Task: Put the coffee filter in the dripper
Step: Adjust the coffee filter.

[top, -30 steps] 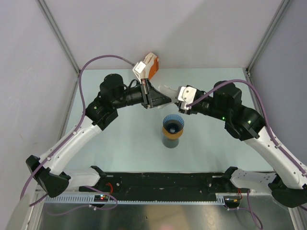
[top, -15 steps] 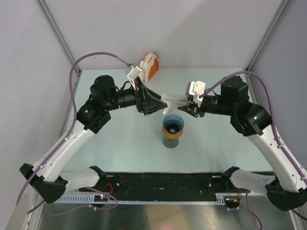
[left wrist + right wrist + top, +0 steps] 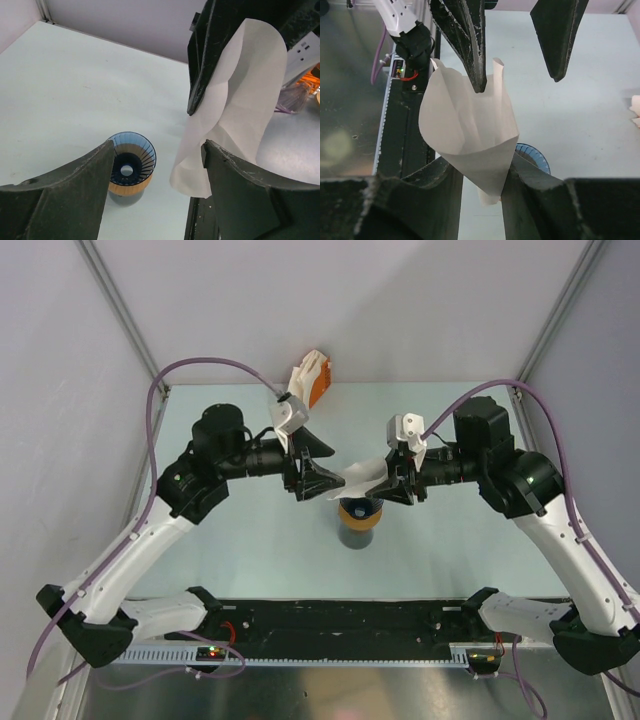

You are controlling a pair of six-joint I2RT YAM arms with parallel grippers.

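Right wrist: your right pincer [image 3: 482, 167] grips the white paper filter cone [image 3: 470, 135], masking most of the blue ribbed dripper [image 3: 536, 156]; left pincer [image 3: 517, 84] spread wide.

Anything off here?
Nothing spilled or damaged. The coffee filter is held aloft by the right gripper, not yet in the dripper; its rim is wavy, and the open left gripper appears to straddle one side of it.

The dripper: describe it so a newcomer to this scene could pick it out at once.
Find the pale table, then the dark grey cup standing at its middle. The dripper sits on it: a small blue ribbed cone with a wide round mouth, above an orange ring, unlike the white paper filter nearby.
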